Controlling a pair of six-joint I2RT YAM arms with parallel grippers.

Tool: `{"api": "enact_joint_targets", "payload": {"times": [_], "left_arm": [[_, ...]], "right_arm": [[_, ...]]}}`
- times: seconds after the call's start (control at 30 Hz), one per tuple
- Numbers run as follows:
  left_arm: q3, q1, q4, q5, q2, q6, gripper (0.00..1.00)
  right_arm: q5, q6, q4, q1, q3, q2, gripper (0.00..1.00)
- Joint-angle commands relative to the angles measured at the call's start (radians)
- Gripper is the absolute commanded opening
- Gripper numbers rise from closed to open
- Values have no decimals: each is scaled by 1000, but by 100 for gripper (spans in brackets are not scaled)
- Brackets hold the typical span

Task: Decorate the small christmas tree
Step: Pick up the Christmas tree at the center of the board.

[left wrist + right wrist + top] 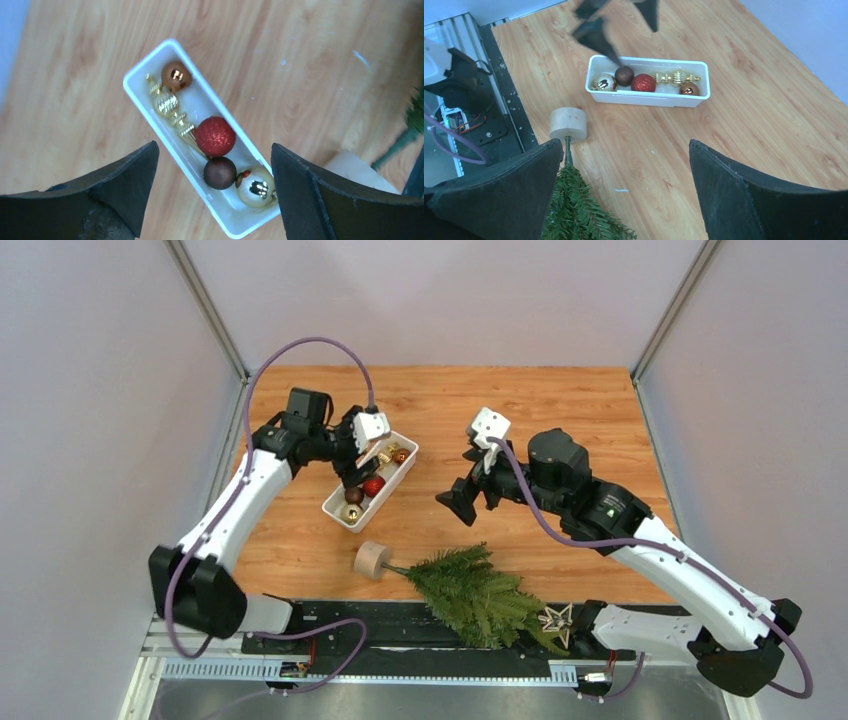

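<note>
Our left gripper (352,472) hangs directly over the white tray (335,510). Its jaws are spread wide with nothing between them, and in the wrist view the red ball (215,136) and the brown ball (220,173) sit straight below the gap. Our right gripper (462,498) is also fully open and empty, hovering over bare wood off to the right of the tray.

The small christmas tree (475,590) is not standing. It lies on its side on the near part of the table, toward our bases from both hands. Its long axis runs at a slant. The pale round base (372,560) points toward the tray, the trunk comes out of it, and the branches fan away to the right and nearer to us, ending by a star (555,620) at the table's edge.

From the right hand, the tree lies below and just back toward the arm's own base. In that wrist view the round base and the green top of the foliage (574,210) show close beside the left finger. From the left hand, the tree lies off to the right and behind, with part of the pale base, the trunk and some foliage at the frame's edge.

We judge the left hand better placed for the trunk, which runs roughly across its reach. The left hand is still set above the ornaments.
</note>
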Motion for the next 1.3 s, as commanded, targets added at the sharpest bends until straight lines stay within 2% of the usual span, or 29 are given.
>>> {"api": "enact_joint_targets", "payload": {"times": [0.0, 0.03, 0.1, 0.23, 0.27, 0.4, 0.53, 0.7, 0.87, 0.97, 1.03, 1.17, 1.2, 1.27], "left_arm": [[-2, -171, -422, 75, -227, 435, 86], [-30, -202, -450, 59, -248, 475, 84], [-120, -281, -458, 47, -291, 438, 83], [-315, -398, -220, -11, -319, 214, 90], [-339, -441, -130, -58, -325, 184, 91], [-455, -562, 48, -174, -315, 139, 93], [-552, -626, 181, -274, -280, 84, 91], [-612, -636, 299, -328, -272, -25, 81], [-650, -678, 372, -354, -241, -19, 62], [-695, -682, 388, -319, -246, -2, 57], [-723, -681, 423, -328, -250, -4, 49], [-745, -682, 477, -330, -249, -20, 25], [-743, -682, 487, -332, -250, -29, 15], [-733, -681, 511, -339, -254, -47, 2]], "right_arm": [[43, 45, 47, -45, -8, -56, 100], [49, 54, 47, -58, -11, -63, 100], [55, 72, 48, -84, -15, -76, 100], [46, 95, 43, -128, -17, -84, 100], [38, 98, 42, -135, -19, -85, 100], [30, 105, 42, -144, -32, -96, 100], [21, 112, 42, -145, -43, -105, 100], [14, 115, 43, -145, -53, -125, 100], [31, 108, 44, -146, -58, -130, 100], [40, 105, 41, -146, -54, -137, 100], [53, 104, 42, -149, -53, -143, 100], [71, 116, 41, -160, -41, -143, 100], [73, 120, 40, -164, -35, -140, 100], [86, 122, 38, -167, -18, -134, 100]]}}
